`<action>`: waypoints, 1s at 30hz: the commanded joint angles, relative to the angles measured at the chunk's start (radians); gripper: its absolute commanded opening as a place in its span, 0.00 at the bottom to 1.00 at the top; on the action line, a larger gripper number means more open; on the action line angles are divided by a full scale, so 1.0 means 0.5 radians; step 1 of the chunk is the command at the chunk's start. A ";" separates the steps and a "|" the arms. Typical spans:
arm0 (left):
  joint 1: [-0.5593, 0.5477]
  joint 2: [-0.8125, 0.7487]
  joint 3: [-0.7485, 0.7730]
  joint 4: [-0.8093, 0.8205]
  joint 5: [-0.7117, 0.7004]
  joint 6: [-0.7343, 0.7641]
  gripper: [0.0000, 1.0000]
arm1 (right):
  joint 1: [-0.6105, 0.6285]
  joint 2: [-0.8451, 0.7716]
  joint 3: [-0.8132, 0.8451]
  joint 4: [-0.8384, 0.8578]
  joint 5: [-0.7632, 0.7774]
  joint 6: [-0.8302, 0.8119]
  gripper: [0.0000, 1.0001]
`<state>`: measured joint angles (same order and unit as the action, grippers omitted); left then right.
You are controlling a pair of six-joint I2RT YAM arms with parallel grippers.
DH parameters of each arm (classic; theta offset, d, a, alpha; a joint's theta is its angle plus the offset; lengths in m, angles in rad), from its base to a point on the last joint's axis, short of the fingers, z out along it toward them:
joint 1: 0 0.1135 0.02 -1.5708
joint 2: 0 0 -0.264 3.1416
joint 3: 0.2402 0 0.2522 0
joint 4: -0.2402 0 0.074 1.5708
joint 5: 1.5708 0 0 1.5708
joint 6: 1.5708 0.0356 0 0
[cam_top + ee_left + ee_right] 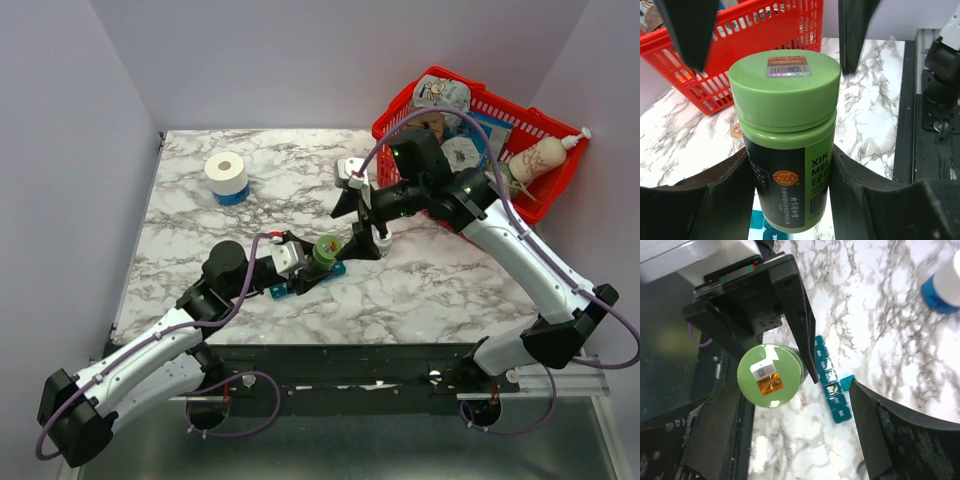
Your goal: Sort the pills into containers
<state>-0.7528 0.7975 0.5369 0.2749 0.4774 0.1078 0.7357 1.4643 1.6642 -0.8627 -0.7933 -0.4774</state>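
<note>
Pill organiser (pixel 830 385): lay flat on the marble table (pixel 200 240), near the front middle and well below the green bottle. One lid flap stuck out sideways. In the top view it was mostly hidden under the left gripper, with a teal end showing on either side.
Green bottle (pixel 785 150): was held upright with its green cap on and a small sticker on top. Its base was clear of the table.
Left gripper (pixel 322 258): pinched the bottle's body, one finger pressed against each side.
Right gripper (pixel 795 385): was spread wide above the cap, a finger on either side and apart from it.
Red basket (pixel 780 30): sat at the far right corner with several packaged items inside.
White roll (pixel 226 172): stood on a blue base at the far left, well apart from both arms.
</note>
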 commanded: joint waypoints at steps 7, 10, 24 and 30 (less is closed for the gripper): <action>0.165 0.110 0.187 -0.209 0.882 -0.019 0.00 | -0.011 -0.012 0.046 -1.152 -0.462 -2.155 1.00; 0.165 0.206 0.233 -0.188 1.030 -0.065 0.00 | 0.004 0.044 0.059 -1.229 -0.662 -2.294 0.99; 0.196 0.356 0.279 -0.114 1.098 -0.154 0.00 | 0.108 0.038 -0.043 -0.919 -0.549 -1.843 0.81; 0.199 0.332 0.288 -0.105 0.994 -0.163 0.00 | 0.133 0.063 -0.082 -0.677 -0.411 -1.482 0.57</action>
<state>-0.6674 0.9768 0.6327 0.1612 1.0069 0.0261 0.7773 1.4876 1.6478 -1.2503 -1.0225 -1.3613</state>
